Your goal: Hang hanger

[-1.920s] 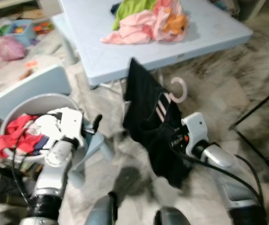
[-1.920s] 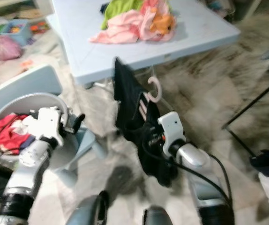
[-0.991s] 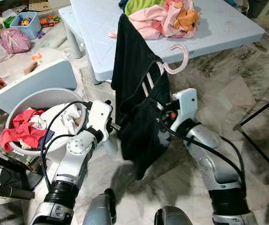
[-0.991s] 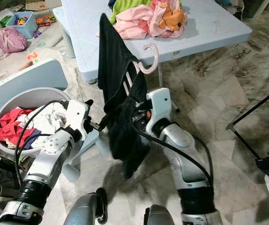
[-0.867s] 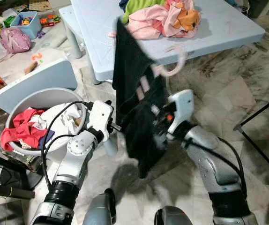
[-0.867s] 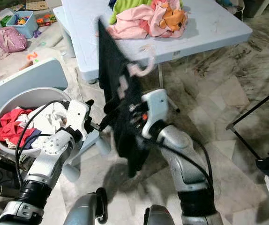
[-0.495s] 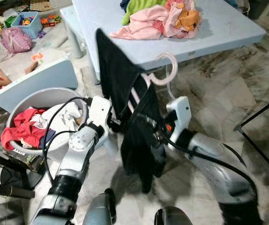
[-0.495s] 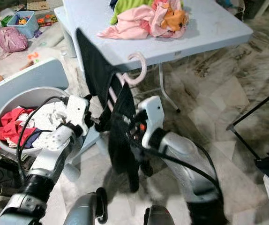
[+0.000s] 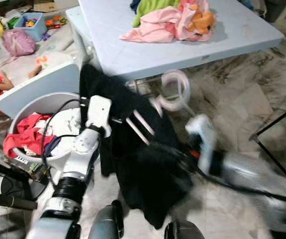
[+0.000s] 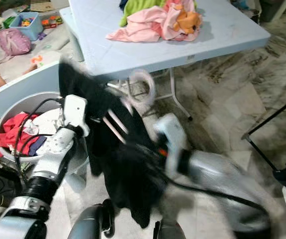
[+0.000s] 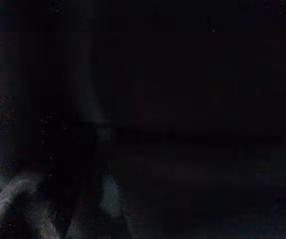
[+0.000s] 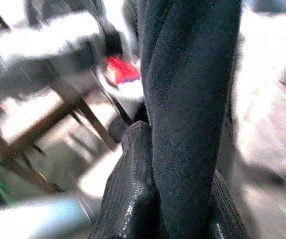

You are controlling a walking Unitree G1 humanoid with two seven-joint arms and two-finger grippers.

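The right tool (image 12: pixel 175 219) pinches the black garment (image 9: pixel 143 164) on its pink hanger (image 9: pixel 173 92) (left tool's grip unclear); carrying underway, a rail comes next.

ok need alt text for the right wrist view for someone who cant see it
A fold of black garment hangs between the right gripper's two black fingers, which press on it from both sides. Behind it is a blurred pale floor with dark rods and a patch of red cloth.
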